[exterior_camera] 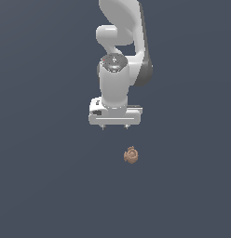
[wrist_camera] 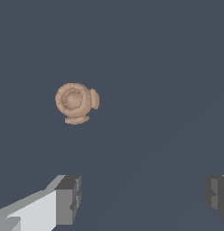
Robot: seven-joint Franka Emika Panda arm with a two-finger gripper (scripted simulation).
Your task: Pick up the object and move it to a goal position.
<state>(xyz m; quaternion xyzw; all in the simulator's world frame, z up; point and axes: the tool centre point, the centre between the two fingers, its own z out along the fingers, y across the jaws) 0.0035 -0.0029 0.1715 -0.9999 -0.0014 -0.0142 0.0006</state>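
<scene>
The object (exterior_camera: pixel 131 155) is a small reddish-brown lumpy, ridged thing lying on the dark grey surface, a little nearer the camera and to the exterior view's right of my gripper (exterior_camera: pixel 115 127). The white gripper hangs above the surface, pointing down, with its short fingertips wide apart and nothing between them. In the wrist view the object (wrist_camera: pixel 76 102) shows round with ringed ridges and two small lobes, apart from the gripper (wrist_camera: pixel 141 198). The two grey fingertips (wrist_camera: pixel 68 198) stand far apart with only bare floor between them.
The white arm (exterior_camera: pixel 119 51) rises behind the gripper toward the back of the exterior view. The flat dark grey surface (exterior_camera: pixel 47 186) stretches all around. No goal marker shows.
</scene>
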